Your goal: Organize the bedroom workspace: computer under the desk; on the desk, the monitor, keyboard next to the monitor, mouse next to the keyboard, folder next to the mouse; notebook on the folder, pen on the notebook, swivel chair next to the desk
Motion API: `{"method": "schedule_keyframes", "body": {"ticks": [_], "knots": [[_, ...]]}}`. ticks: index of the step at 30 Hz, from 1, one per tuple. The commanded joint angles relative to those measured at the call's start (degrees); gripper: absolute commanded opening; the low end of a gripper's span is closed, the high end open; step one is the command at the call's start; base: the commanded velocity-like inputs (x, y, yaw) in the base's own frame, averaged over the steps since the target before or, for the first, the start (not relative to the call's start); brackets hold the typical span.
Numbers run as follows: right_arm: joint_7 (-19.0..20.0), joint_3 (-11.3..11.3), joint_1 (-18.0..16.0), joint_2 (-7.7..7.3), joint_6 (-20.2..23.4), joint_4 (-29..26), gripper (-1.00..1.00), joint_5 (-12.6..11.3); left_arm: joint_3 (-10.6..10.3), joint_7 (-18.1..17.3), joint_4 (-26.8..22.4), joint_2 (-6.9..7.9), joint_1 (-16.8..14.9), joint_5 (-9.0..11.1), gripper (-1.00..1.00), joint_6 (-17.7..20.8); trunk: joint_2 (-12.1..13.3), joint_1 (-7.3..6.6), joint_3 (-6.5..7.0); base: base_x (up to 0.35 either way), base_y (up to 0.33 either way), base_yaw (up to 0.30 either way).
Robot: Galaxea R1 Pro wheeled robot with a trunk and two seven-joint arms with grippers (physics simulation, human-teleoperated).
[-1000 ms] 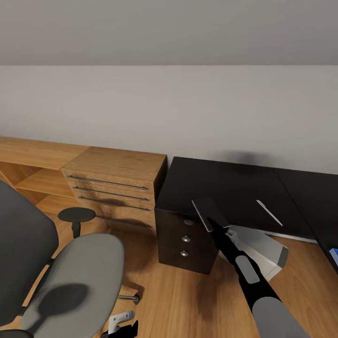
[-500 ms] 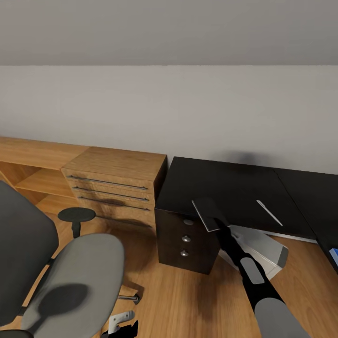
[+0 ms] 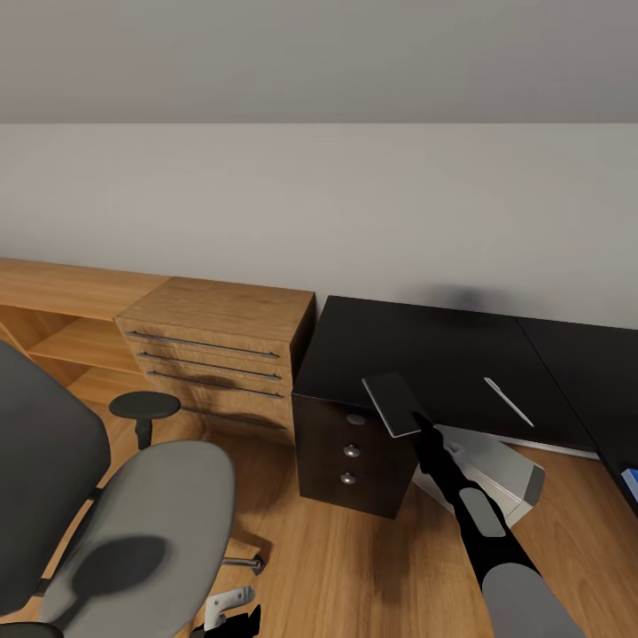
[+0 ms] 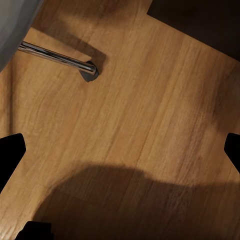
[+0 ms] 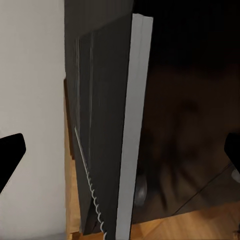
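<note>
The dark grey notebook (image 3: pixel 391 400) lies at the front edge of the black desk (image 3: pixel 434 350), overhanging the drawers. My right gripper (image 3: pixel 415 427) reaches it from the front. In the right wrist view the notebook (image 5: pixel 107 125) stands edge-on between the fingertips (image 5: pixel 11 150), which are wide apart, so the gripper (image 5: pixel 120 150) is open. The white pen (image 3: pixel 508 400) lies on the desk to the right. The light grey computer (image 3: pixel 496 470) stands under the desk. The blue folder (image 3: pixel 632 486) peeks in at the right edge. The grey swivel chair (image 3: pixel 133 523) is at lower left, with my open left gripper (image 3: pixel 229 611) beside it.
A light wooden drawer unit (image 3: pixel 217 350) and low shelf (image 3: pixel 62 319) stand left of the desk against the wall. The chair's chrome leg (image 4: pixel 57 56) crosses the wooden floor (image 4: pixel 150 130) under my left gripper (image 4: pixel 120 150). A black round pad on a post (image 3: pixel 144 406) is the chair's armrest.
My right forearm has swung slightly to the right and the gripper has shifted a little at the notebook's edge. The notebook, pen and chair stay in place.
</note>
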Motion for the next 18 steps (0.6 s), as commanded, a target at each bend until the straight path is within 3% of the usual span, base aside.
{"method": "schedule_keyframes", "body": {"ticks": [1,18], "knots": [[0.0,-0.4,-0.1,0.08,0.6,0.0,1.0,-0.6,-0.3,0.4,-0.1,0.05,0.0,0.5,1.0,0.2,0.0,0.0,-0.05,0.0,0.0,0.0],[-0.3,-0.4,-0.1,0.05,1.2,0.0,1.0,-1.0,-0.3,0.4,-0.1,0.05,0.0,0.5,1.0,0.2,0.0,0.0,-0.05,0.004,0.0,0.0]]}}
